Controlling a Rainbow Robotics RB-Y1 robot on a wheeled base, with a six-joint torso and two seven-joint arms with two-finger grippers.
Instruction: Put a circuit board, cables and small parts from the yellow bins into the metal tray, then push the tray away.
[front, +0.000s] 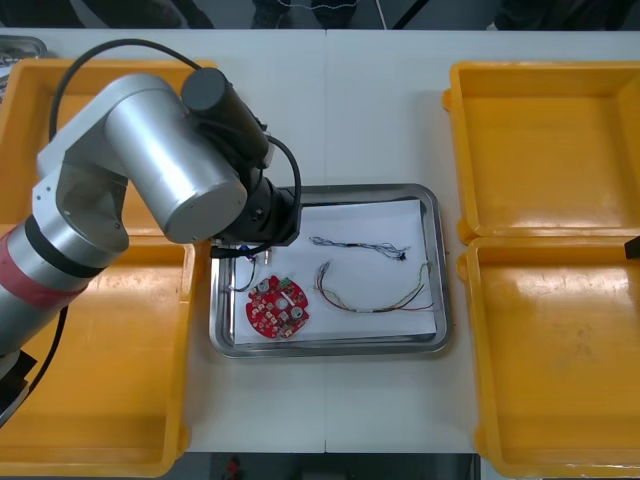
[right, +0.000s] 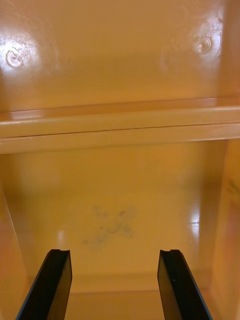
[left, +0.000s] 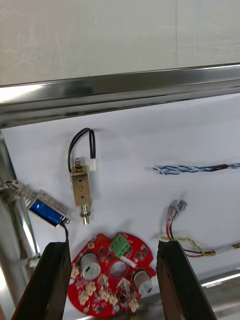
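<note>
The metal tray, white inside, lies between the bins. In it are a round red circuit board, a twisted blue and white cable and a red and yellow cable. My left arm reaches over the tray's left end. My left gripper hangs open above the circuit board, holding nothing. Just beyond its fingers lie two small metal parts: a brass one with a black wire loop and a blue one. My right gripper is open over a bare bin floor.
Two yellow bins stand at the left and two at the right, all with bare floors where visible. The tray's far rim borders light table. A ridge of bin rims crosses ahead of the right fingers.
</note>
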